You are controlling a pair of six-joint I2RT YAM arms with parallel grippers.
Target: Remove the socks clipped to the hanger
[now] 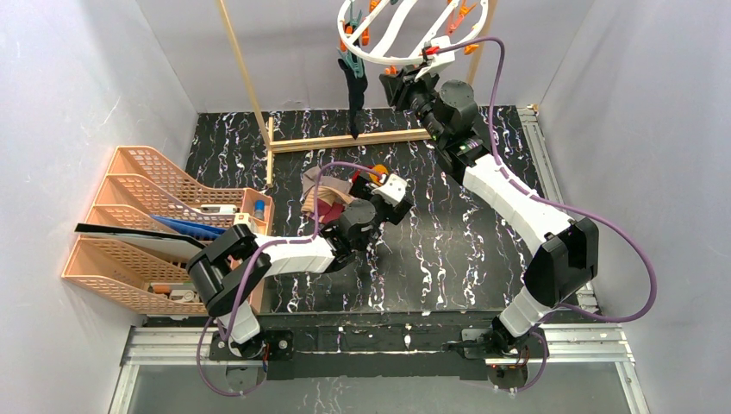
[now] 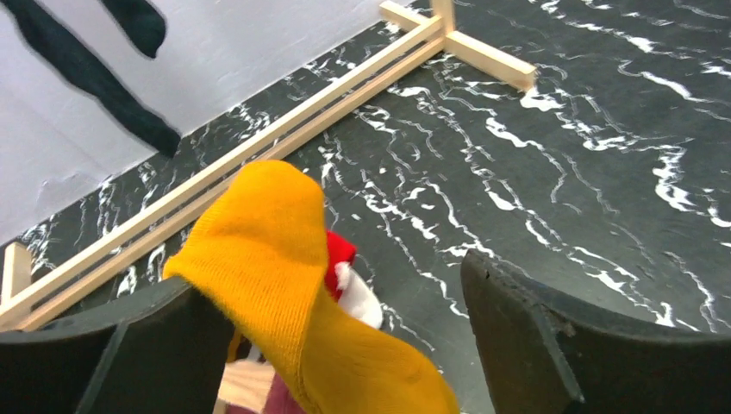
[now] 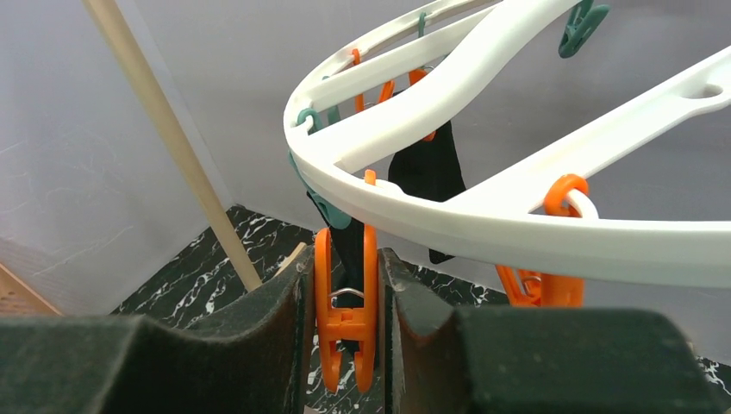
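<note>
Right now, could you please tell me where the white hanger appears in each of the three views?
Top external: the hanger is at the top edge, right of centre.
Left wrist: not in it.
Right wrist: it sweeps across the upper right, above the right gripper, which is shut on an orange clothespin.
Shared landmark: the wooden rack frame.
</note>
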